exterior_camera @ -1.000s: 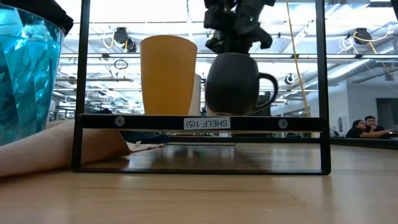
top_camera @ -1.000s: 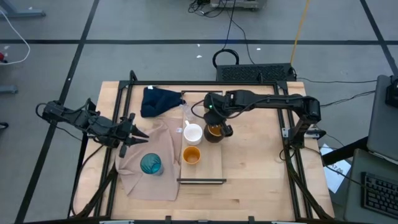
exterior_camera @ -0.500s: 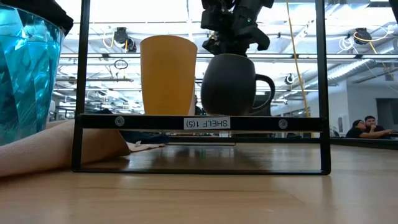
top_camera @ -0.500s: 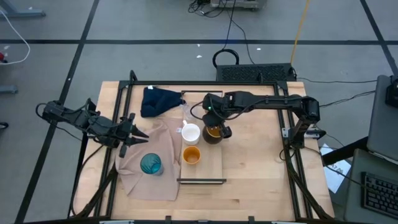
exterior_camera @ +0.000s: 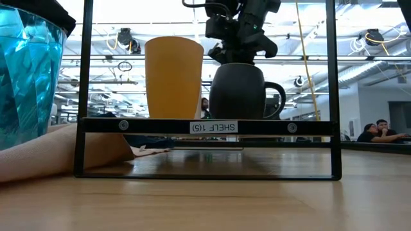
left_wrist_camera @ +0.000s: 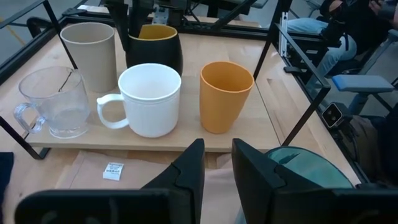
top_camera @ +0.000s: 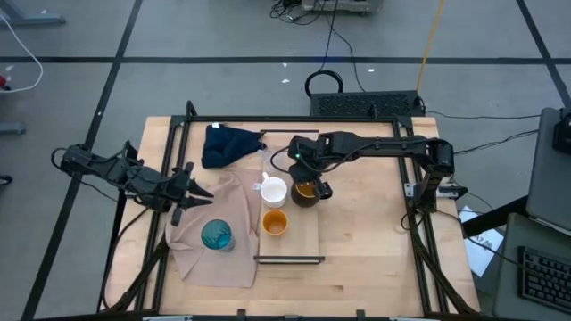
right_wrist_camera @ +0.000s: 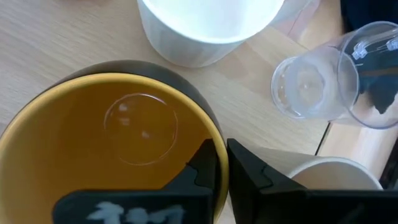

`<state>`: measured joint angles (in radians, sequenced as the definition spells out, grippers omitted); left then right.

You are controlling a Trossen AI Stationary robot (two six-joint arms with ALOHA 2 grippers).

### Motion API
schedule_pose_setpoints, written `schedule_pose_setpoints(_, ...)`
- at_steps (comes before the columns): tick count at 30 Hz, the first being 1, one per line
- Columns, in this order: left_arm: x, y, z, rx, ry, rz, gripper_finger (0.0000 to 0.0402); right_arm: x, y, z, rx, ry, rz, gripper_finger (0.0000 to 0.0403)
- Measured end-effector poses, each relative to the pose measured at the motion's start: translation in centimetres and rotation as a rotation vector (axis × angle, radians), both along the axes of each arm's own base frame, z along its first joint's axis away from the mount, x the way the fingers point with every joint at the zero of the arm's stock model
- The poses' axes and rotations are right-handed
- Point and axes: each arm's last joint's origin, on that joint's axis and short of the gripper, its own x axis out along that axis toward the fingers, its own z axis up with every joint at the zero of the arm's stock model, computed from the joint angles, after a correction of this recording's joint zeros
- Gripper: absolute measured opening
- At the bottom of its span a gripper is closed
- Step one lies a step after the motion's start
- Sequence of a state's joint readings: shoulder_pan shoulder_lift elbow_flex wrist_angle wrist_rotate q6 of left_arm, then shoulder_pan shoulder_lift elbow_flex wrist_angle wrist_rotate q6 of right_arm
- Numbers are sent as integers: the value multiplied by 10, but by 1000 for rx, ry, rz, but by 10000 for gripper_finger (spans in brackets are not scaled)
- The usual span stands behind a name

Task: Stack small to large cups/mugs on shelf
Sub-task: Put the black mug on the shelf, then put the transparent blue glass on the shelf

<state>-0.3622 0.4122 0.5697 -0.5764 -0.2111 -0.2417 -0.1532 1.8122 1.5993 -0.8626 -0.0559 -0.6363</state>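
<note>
1. Dark-handled orange mug (top_camera: 306, 190): seated on the shelf (top_camera: 308, 239), beside the white mug (top_camera: 274, 191), mid-plank.
2. Right gripper (top_camera: 308, 179): fingers clamped on the mug's rim.
3. Advice: confirm the base sits flat, release, lift straight.
4. Left gripper (top_camera: 192, 194): fingers slightly apart, empty, over the worktop's left edge.

1. I see even, bright overhead light in the high view; the worktop (top_camera: 357, 223) carries only soft, short shadows.
2. Low view is backlit: ceiling lamps (exterior_camera: 125, 38) glare, so the dark mug (exterior_camera: 239, 91) reads almost as a silhouette.
3. Teal tumbler (exterior_camera: 29, 77) sits very close, soft-focused, cropped at the edge.
4. Right wrist view: white mug (right_wrist_camera: 211, 25) is blown out; the clear glass (right_wrist_camera: 329, 81) shows bright highlights.
5. Left wrist view is evenly lit, my own fingers (left_wrist_camera: 186, 180) blurred.
</note>
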Motion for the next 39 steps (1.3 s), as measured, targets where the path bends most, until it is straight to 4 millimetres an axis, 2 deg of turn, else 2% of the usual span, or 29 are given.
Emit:
schedule_pose_setpoints(15,0,0,0,-5,5,2,81,0,1,1,6,-13,-21,16)
schedule_pose_setpoints(28,0,0,0,-6,5,2,81,-1,1,4,13,-20,-43,81)
schedule_pose_setpoints(34,0,0,0,-7,5,2,81,-6,3,15,-46,-47,-63,91)
schedule_pose_setpoints(39,0,0,0,-12,1,4,81,-15,9,34,-63,-108,-73,91)
